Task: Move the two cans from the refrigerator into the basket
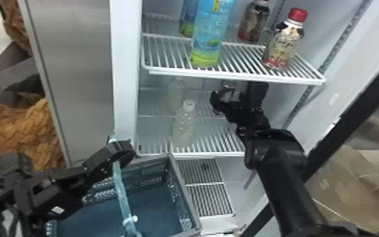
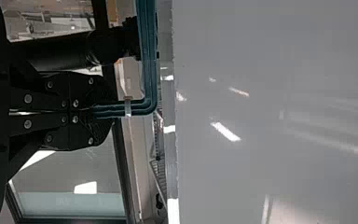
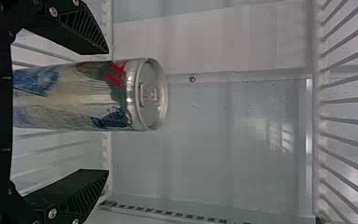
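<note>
right gripper [image 3: 107, 112] wide apart around the upright can [image 3: 84, 95]: centre on it, squeeze evenly, lift low! left gripper [image 2: 103, 111] clamped on the blue basket handle [image 2: 148, 60].

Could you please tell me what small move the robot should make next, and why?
I would close the right claw gently: the can stands between its two open fingers, with a gap on each side, so it seems ready to be gripped but is not held.
</note>
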